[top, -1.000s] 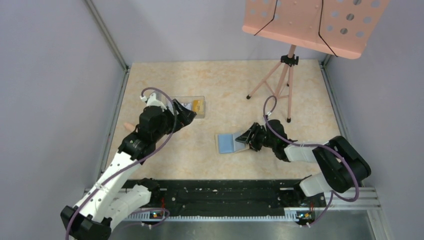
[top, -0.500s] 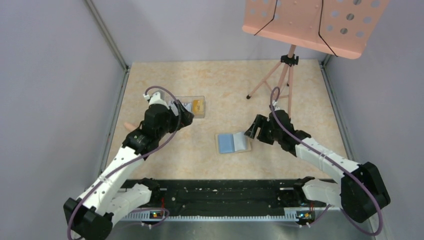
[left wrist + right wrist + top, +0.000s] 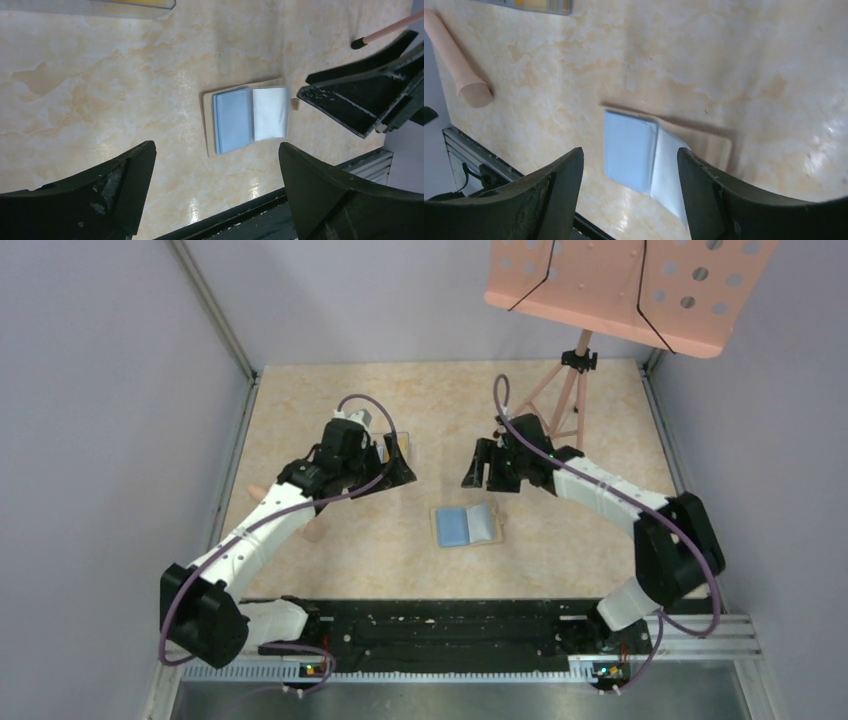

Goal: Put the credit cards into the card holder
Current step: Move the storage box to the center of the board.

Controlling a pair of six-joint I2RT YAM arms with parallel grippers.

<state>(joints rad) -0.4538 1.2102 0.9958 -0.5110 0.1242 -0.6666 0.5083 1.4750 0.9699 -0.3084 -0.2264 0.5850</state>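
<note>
The card holder lies open on the table, light blue inside with a tan edge, also seen from the left wrist and the right wrist. A yellow-orange credit card sits in the clear plastic box at the back left; the same card shows at the top of the right wrist view. My left gripper hovers over that box, open and empty. My right gripper hangs above and behind the card holder, open with nothing between its fingers.
A pink music stand on a tripod stands at the back right. A pink cylinder lies on the left, partly under the left arm, and shows in the right wrist view. Grey walls enclose the table.
My right gripper let go of the card holder's flap, opened and moved up and back. The left arm reached further right over the clear box.
</note>
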